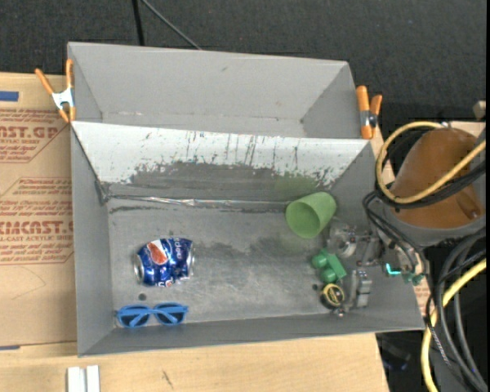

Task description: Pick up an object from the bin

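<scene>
The pincer (353, 278) works low in the bin (229, 80). A small green thing (327, 264) sits just left of it, too small to identify, and contact between the two cannot be made out. Below-left of the pincer lies a dark round item ringed in yellow (333, 295), equally unidentifiable. To the right, the arm's orange cover (441, 178) and cables (380, 166) are cut off by the picture's edge.

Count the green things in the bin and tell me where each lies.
2. A green cup lies on its side at the right of the bin; a small green piece lies just below it, beside the gripper, which may hide more.
</scene>
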Tool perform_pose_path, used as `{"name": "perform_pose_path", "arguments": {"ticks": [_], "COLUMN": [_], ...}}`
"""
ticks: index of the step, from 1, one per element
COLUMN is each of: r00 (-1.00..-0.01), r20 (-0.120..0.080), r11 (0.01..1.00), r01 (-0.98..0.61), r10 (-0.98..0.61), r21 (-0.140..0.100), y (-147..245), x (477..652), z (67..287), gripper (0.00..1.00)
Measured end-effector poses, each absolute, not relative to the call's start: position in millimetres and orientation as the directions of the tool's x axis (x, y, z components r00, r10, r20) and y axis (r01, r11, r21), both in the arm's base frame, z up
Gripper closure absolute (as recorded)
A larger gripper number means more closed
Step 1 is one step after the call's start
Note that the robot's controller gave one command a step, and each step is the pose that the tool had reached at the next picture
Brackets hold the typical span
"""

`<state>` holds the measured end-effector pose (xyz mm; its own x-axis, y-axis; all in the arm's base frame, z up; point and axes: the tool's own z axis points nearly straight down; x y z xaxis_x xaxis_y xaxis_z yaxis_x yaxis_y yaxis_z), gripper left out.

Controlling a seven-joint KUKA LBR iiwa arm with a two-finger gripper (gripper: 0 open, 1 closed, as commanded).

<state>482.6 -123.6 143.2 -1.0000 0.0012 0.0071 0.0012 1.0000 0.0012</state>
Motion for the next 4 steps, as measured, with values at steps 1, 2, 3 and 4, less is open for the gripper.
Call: {"name": "perform_pose_path", "arguments": {"ticks": [1, 2, 3, 4], "r00": [-1.000, -0.918, -0.919, -0.919], "r20": [-0.006, -0.002, -0.001, 0.000], "r11": [1.000, 0.918, 0.919, 0.919], "r01": [0.018, -0.396, -0.395, -0.395], "r10": [0.018, -0.396, -0.395, -0.395], "r21": [0.001, 0.001, 0.001, 0.001], "y": [-105, -150, -150, -150], "x": [483.7, 488.7, 488.3, 488.2], "z": [69, 94, 94, 94], "gripper": [0.00, 0.00, 1.00, 0.00]}}
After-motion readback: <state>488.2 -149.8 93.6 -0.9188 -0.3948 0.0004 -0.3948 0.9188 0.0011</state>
